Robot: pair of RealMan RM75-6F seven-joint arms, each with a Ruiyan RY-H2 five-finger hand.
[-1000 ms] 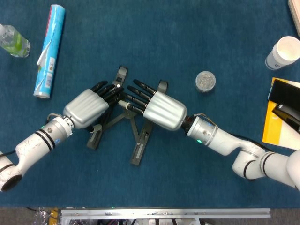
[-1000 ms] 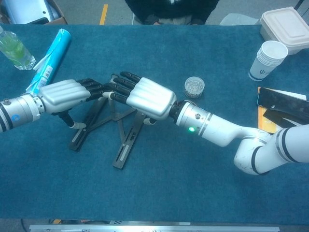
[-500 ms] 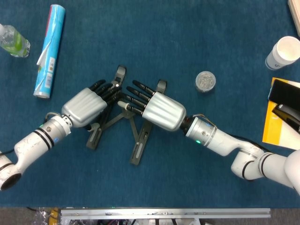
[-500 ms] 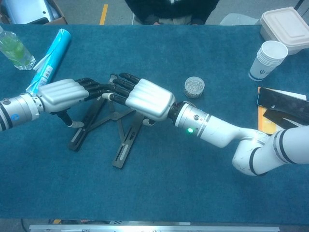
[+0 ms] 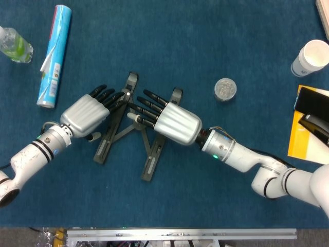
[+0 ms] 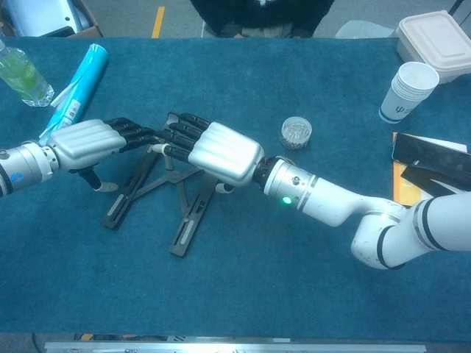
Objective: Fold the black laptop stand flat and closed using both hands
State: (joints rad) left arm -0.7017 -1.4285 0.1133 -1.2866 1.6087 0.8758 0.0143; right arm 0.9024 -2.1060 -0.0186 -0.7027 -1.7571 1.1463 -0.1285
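The black laptop stand (image 5: pixel 152 164) lies spread in an X on the blue cloth, its two long bars splayed apart with cross links between them; the chest view shows it too (image 6: pixel 188 228). My left hand (image 5: pixel 82 116) (image 6: pixel 85 141) sits at the left bar's outer side with its fingers (image 5: pixel 105 96) stretched out and spread toward that bar, holding nothing. My right hand (image 5: pixel 175 123) (image 6: pixel 221 153) lies palm down over the upper part of the right bar, its fingers reaching into the gap between the bars. That hand hides the bar beneath it.
A blue tube (image 5: pixel 54 56) and a clear bottle (image 5: pixel 13 45) lie at the far left. A small jar (image 5: pixel 224 88) stands right of the stand. At the right are a paper cup (image 5: pixel 310 57), a black phone (image 5: pixel 312 103) on a yellow pad, and a lidded container (image 6: pixel 434 33).
My left hand has drawn back to the left, off the stand's middle. My right hand has shifted slightly left over the right bar. The stand has barely moved.
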